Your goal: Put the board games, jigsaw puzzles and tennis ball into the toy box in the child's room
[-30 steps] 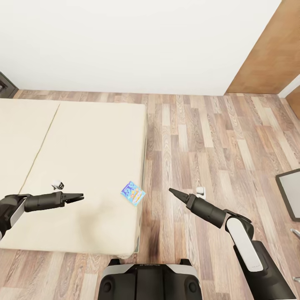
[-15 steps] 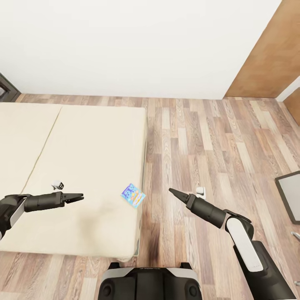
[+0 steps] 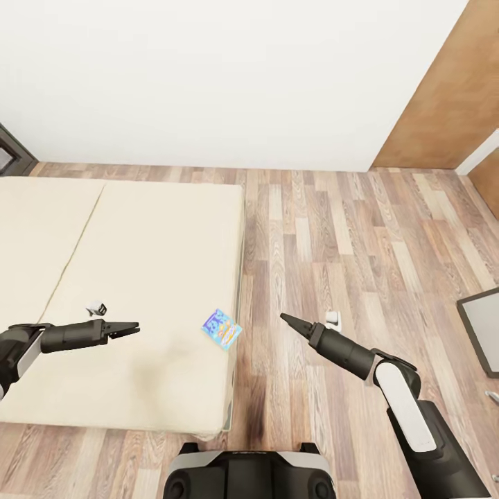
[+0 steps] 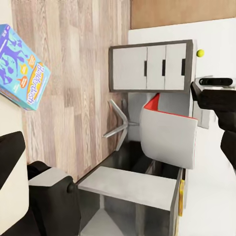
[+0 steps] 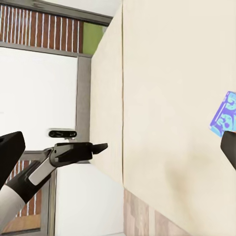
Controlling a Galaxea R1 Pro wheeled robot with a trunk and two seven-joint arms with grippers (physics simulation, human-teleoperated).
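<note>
Head view: board game (image 3: 222, 329) on bed (image 3: 138, 263)

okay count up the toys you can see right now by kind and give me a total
Board games: 1, the blue box near the edge of the bed
Tennis balls: 1, yellow-green, on the table
Total: 2

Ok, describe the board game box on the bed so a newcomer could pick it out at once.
Start from the wide beige bed at the head view's left, and follow its edge that borders the wood-plank floor. Near that edge, toward the robot, lies the board game box, flat on the mattress and turned askew. Its bright blue lid with colourful print is the one vivid patch on the plain mattress.
</note>
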